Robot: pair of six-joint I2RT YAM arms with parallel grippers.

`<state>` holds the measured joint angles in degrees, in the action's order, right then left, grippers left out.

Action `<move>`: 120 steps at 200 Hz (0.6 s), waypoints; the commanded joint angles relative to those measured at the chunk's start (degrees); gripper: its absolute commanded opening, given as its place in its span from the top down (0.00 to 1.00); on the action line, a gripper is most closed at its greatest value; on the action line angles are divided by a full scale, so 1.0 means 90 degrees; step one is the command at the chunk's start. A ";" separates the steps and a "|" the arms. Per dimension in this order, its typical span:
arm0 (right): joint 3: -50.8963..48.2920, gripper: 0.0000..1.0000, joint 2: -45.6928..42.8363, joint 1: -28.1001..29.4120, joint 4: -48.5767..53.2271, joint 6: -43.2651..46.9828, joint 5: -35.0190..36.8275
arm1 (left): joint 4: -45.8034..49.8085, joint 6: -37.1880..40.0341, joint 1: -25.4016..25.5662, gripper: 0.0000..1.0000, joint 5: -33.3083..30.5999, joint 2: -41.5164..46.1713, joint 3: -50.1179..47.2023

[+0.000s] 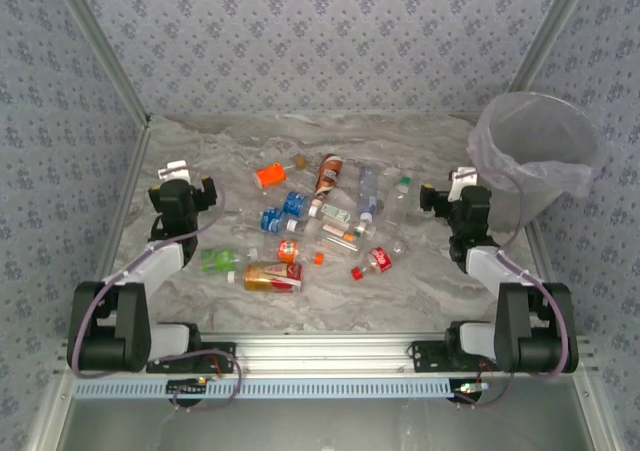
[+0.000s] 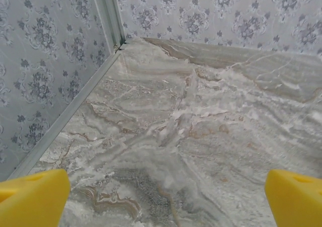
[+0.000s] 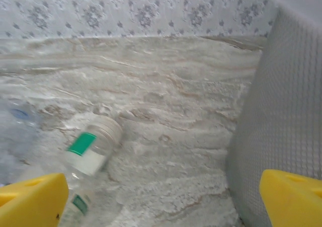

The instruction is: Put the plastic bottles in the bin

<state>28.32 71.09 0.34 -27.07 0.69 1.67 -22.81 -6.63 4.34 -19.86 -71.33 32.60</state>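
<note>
Plastic bottles (image 1: 272,219), mostly clear with coloured labels, all on their sides.
I see them scattered across the grey marbled table (image 1: 430,296), long axes every which way: the brown-labelled bottle (image 1: 327,172) points at the far wall, the yellow-and-red one (image 1: 273,276) lies crosswise. The round translucent bin (image 1: 540,161) stands upright far right, holding its clear bag liner. Left jaws and right jaws gape wide, empty.

Marbled tabletop (image 1: 300,136) — floral-patterned walls (image 1: 320,41), seemingly fabric.
</note>
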 commanded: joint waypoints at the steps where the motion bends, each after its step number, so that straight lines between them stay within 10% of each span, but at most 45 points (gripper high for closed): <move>1: 0.0625 0.00 -0.0208 0.0272 0.1472 -0.0323 -0.0049 | 0.1367 -0.0794 0.0148 0.01 -0.0348 0.0467 0.0505; 65: 0.1942 0.00 0.0045 0.0900 0.3636 -0.2450 0.0443 | 0.3738 -0.3609 0.0303 0.00 0.0910 0.1698 0.0759; 120: 0.2929 0.00 0.0579 0.1564 0.5233 -0.3309 0.0758 | 0.4869 -0.3929 0.0338 0.01 0.1495 0.2828 0.0341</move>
<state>50.61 74.30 11.64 10.94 -23.83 5.28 13.50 -38.54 7.27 -9.76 -49.87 37.21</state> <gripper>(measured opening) 0.999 0.994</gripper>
